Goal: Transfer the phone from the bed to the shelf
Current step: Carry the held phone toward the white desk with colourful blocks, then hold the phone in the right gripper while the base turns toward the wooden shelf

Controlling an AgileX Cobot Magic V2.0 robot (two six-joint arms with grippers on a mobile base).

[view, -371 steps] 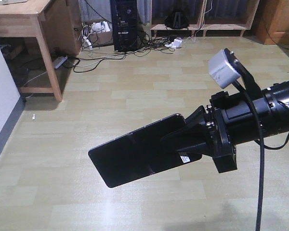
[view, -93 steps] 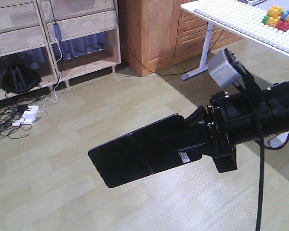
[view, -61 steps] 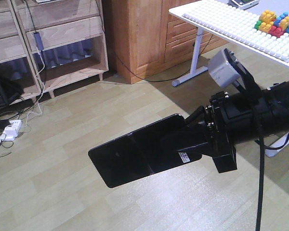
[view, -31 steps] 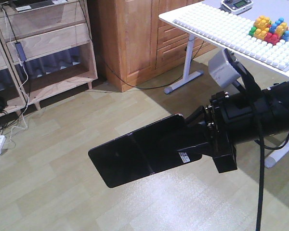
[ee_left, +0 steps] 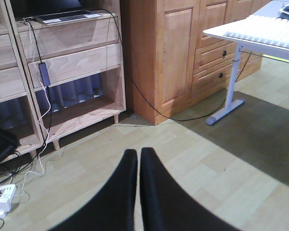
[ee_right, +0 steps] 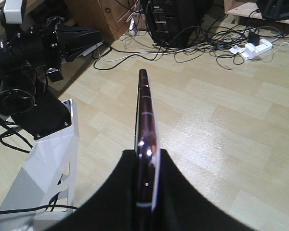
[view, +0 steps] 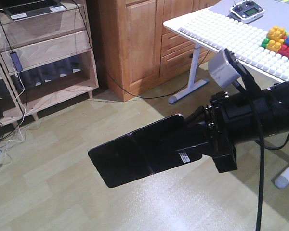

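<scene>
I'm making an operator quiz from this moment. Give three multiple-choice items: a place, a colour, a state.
1. Where is the phone? A on a shelf; B in the right gripper, above the floor; C on the bed.
2. What colour is the studded table top? A white; B green; C black.
3. How is the left gripper? A shut, empty; B wide open; C shut on the phone.
Key: B, the right wrist view shows it clamped edge-on over the floor; A, the studs are plainly white; A, it is closed with nothing held.
</scene>
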